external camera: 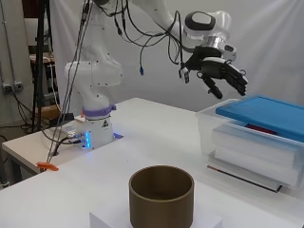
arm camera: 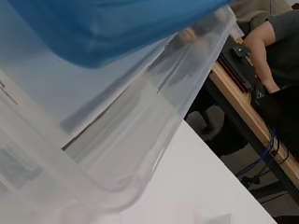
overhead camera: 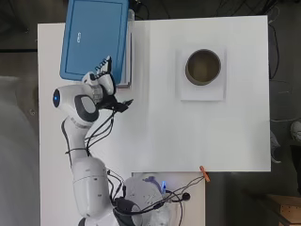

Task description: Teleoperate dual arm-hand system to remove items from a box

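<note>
A white robot arm (external camera: 95, 76) reaches from its base at the near edge of a white tabletop (overhead camera: 188, 136) toward the far left corner. There sits a clear plastic box (external camera: 247, 147) with a blue lid (overhead camera: 94, 37) resting on top, slightly askew. Through the clear wall in the side view, white flat items (external camera: 256, 142) are stacked inside, with something dark red just under the lid.

The robot hand (external camera: 221, 73), black and white, hovers above the box's near edge, apart from the lid. Its fingers (external camera: 237, 80) are extended and only gently bent, holding nothing.

Toward the far right part of the tabletop, well apart from the box, a brown open cylinder (overhead camera: 203, 67) stands upright on a white square platform (overhead camera: 202, 93). An orange clamp (overhead camera: 204, 173) sits on the tabletop's near edge.
</note>
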